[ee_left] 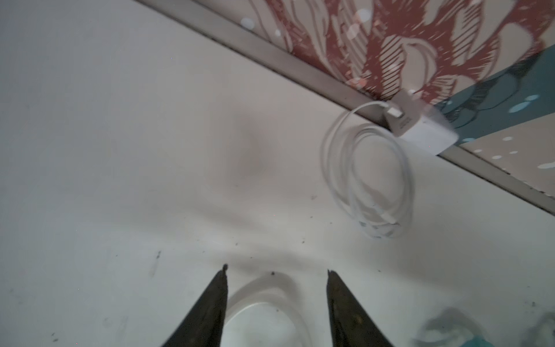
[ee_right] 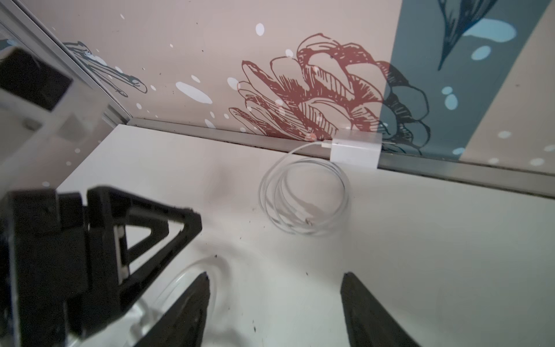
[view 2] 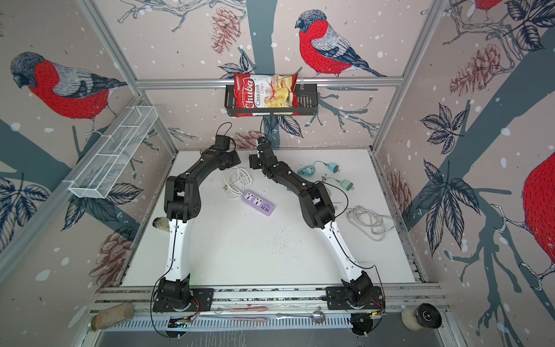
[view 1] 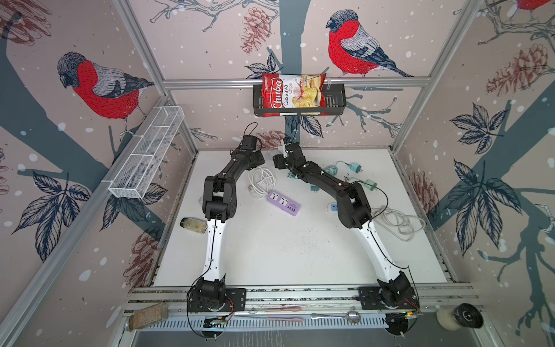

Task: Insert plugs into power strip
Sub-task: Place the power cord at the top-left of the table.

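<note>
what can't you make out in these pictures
- In a top view: teal plug, mostly under the right arm.
- Same view: blue-white item, cut off by that arm's elbow.
- Same view: jar, partly behind the left arm; contents too small.
- Left wrist view: teal-white blur, unfocused, cut by the frame edge.

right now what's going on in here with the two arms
The left arm and right arm both reach toward the far wall, jaws open and empty, facing a white plug whose coiled cable lies on the table in front of it. The purple power strip sits mid-table with nothing plugged in. A teal plug and a mint green plug lie loose beside the right arm.
</note>
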Tool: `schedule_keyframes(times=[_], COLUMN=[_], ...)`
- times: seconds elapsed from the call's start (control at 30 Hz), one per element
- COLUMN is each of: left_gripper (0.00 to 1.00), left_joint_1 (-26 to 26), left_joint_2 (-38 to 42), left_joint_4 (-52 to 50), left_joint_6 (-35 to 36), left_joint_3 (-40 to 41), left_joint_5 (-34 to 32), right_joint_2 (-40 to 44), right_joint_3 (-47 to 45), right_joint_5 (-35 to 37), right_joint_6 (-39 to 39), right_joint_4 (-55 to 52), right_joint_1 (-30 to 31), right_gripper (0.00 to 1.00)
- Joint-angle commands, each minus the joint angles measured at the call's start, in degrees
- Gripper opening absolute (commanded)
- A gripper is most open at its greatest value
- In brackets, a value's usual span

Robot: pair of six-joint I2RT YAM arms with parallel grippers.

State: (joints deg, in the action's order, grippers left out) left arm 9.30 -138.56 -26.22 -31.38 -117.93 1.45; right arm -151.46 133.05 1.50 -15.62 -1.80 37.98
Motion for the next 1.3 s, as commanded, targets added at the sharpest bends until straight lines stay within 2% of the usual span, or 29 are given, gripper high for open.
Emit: schedule_keyframes(times=[0.0,0.07,0.1,0.17,0.3,0.43,0.63,1.03,1.13,1.27], left_gripper=[0.49,0.53,0.59,0.66,0.68,0.69,0.71,0.73,0.73,0.73], left_joint_1=[-0.81,-1.36,-1.75,-2.73,-3.96,-4.27,-5.34,-5.67,-5.62,-4.72], left_joint_2=[0.78,1.07,1.46,2.48,3.74,4.89,8.77,11.66,8.16,0.28], left_joint_4=[-0.19,0.31,1.21,5.02,11.16,12.51,16.94,17.89,18.52,15.26], left_joint_6=[-0.26,-0.47,-0.94,-1.46,-2.51,-2.13,-3.03,-1.42,-1.49,-0.81], left_joint_3=[0.84,1.57,2.49,5.2,9.93,12.02,15.98,14.42,11.09,1.01], left_joint_5=[0.13,0.81,1.92,7.16,15.71,14.77,16.74,17.0,17.66,17.75], right_joint_2=[-3.65,-4.44,-4.8,-5.61,-8.5,-10.51,-12.69,-16.88,-15.62,-13.53], right_joint_3=[4.72,4.44,4.43,4.54,7.3,8.33,9.84,14.06,13.28,11.64], right_joint_5=[0.92,1.47,1.5,1.09,-1.29,-1.97,-4.57,-4.63,-4.12,-4.37], right_joint_6=[-1.67,-2.84,-3.33,-3.66,-5.33,-7.01,-11.11,-15.8,-14.8,-15.6], right_joint_4=[0.29,2.7,3.86,5.78,8.61,12.55,18.73,20.26,20.07,20.21], right_joint_1=[0.26,0.02,-0.09,-0.36,-0.93,-1.13,-1.5,-1.96,-1.6,-2.15], right_gripper=[0.67,0.66,0.66,0.66,0.67,0.67,0.69,0.67,0.67,0.68])
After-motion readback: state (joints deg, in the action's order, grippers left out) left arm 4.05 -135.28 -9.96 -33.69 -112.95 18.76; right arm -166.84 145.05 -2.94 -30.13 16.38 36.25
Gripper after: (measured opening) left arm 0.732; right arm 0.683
